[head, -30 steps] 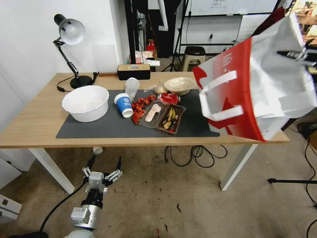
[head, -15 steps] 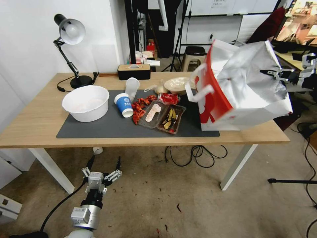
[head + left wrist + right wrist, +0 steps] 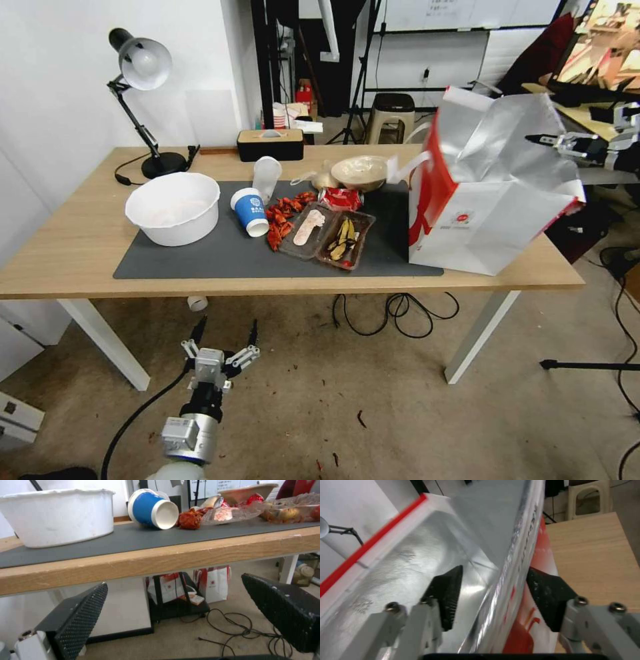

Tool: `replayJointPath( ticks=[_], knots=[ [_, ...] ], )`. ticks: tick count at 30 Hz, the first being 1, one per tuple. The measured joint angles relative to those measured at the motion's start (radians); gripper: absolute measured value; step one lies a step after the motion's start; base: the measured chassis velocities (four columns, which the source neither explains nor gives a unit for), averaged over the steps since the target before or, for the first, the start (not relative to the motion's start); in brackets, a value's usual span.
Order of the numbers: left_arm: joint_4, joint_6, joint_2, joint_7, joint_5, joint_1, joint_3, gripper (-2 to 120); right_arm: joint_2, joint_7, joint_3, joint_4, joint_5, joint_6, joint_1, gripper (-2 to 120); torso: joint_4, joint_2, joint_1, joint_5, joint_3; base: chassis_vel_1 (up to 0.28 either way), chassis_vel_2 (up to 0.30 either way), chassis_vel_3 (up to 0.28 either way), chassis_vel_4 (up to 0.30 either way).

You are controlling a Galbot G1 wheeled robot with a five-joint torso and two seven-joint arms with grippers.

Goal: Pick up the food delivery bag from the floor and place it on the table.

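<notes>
Right gripper point(image 3: 493, 597) raised, fingers parted — left gripper point(image 3: 225, 333) low, spread

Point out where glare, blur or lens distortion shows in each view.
Head view: wide-angle bowing bends the table edges, and the food delivery bag foil catches bright sheen. Left wrist view: the near fingers look soft, with the white bowl washed pale. Right wrist view: strong highlights streak the foil lining, and the bag wall between the fingers smears out of focus.

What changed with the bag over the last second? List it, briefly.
The food delivery bag swung down from mid-air and now stands upright on the table. The right claw opened around its rim. The left claw stayed open, low by the floor.
</notes>
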Motion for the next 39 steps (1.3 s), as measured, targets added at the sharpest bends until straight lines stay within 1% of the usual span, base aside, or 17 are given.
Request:
replayJointPath(
  ticks=[2,5,6,9,10,12,17,19,22,24,26,28,30,33,34,35,39],
  knots=[
    [0.001,0.000,0.000,0.000,0.000,-0.001,0.000,100,0.002,-0.006,-0.021,-0.013,-0.009,0.000,0.024,59,0.0001,0.000,0.000,-0.0001,0.000,0.000,0.000,0.000,0.000],
    [0.003,0.000,0.005,-0.001,-0.007,-0.005,-0.008,100,0.011,-0.061,-0.101,-0.066,-0.074,0.001,0.129,74,-0.0002,0.000,0.000,0.0000,0.000,0.000,0.000,0.000,0.000],
    [0.003,0.000,0.005,-0.001,-0.007,-0.005,-0.008,100,0.011,-0.061,-0.101,-0.066,-0.074,0.001,0.129,74,-0.0002,0.000,0.000,0.0000,0.000,0.000,0.000,0.000,0.000],
    [0.005,0.000,0.004,-0.002,-0.011,-0.008,-0.011,100,0.019,-0.096,-0.169,-0.081,-0.134,0.003,0.225,89,0.0003,0.000,0.000,-0.0005,0.000,0.000,0.000,0.000,0.000],
    [0.005,0.000,0.004,-0.002,-0.011,-0.008,-0.011,100,0.019,-0.096,-0.169,-0.081,-0.134,0.003,0.225,89,0.0003,0.000,0.000,-0.0005,0.000,0.000,0.000,0.000,0.000],
    [0.006,0.000,0.003,-0.002,-0.012,-0.008,-0.015,100,0.021,-0.136,-0.189,-0.077,-0.231,0.003,0.247,96,0.0002,0.000,0.000,0.0000,0.000,0.000,0.000,0.000,0.000],
    [0.005,-0.001,0.004,-0.002,-0.020,-0.003,-0.032,100,0.008,-0.180,-0.184,-0.038,-0.364,0.003,0.254,100,0.0000,0.000,0.000,0.0000,0.000,0.000,0.000,0.000,0.000],
    [0.005,-0.001,0.005,-0.002,-0.021,-0.002,-0.034,100,0.003,-0.182,-0.175,-0.028,-0.370,0.003,0.249,100,0.0000,0.000,0.000,-0.0002,0.000,0.000,0.000,0.000,0.000],
    [-0.001,-0.002,0.008,-0.002,-0.026,-0.001,-0.040,100,-0.006,-0.183,-0.138,0.001,-0.381,0.004,0.222,100,0.0000,0.000,0.000,-0.0001,0.000,0.000,0.000,0.000,0.000],
    [-0.009,0.000,0.013,-0.003,-0.032,-0.001,-0.044,100,-0.018,-0.181,-0.077,0.037,-0.381,0.010,0.167,100,0.0002,0.000,0.000,-0.0002,0.000,0.000,0.000,0.000,0.000],
    [-0.010,0.000,0.014,-0.003,-0.032,-0.001,-0.044,100,-0.020,-0.181,-0.071,0.040,-0.381,0.011,0.161,100,0.0001,0.000,0.000,-0.0002,0.000,0.000,0.000,0.000,0.000],
    [-0.022,0.010,0.026,-0.005,-0.051,-0.001,-0.051,100,-0.046,-0.179,0.041,0.101,-0.388,0.070,0.051,100,-0.0003,0.000,0.000,0.0000,0.000,0.000,0.000,0.000,0.000],
    [-0.024,0.012,0.028,-0.007,-0.056,-0.001,-0.052,100,-0.049,-0.176,0.064,0.112,-0.387,0.081,0.035,100,-0.0003,0.000,0.000,0.0003,0.000,0.000,0.000,0.000,0.000],
    [-0.039,0.026,0.038,-0.013,-0.076,-0.001,-0.058,100,-0.063,-0.144,0.230,0.182,-0.347,0.146,-0.082,100,0.0002,0.000,0.000,-0.0004,0.000,0.000,0.000,0.000,0.000],
    [-0.039,0.026,0.038,-0.013,-0.076,-0.001,-0.058,100,-0.063,-0.144,0.230,0.182,-0.347,0.146,-0.082,100,0.0002,0.000,0.000,-0.0004,0.000,0.000,0.000,0.000,0.000],
    [-0.046,0.031,0.044,-0.014,-0.081,-0.001,-0.059,100,-0.067,-0.131,0.300,0.211,-0.334,0.171,-0.144,100,-0.0002,0.000,0.000,-0.0003,0.000,0.000,0.000,0.000,0.000],
    [-0.055,0.035,0.049,-0.015,-0.095,0.001,-0.059,100,-0.064,-0.097,0.426,0.271,-0.322,0.192,-0.281,100,0.0001,0.000,0.000,-0.0003,0.000,0.000,0.000,0.000,0.000]
  ],
)
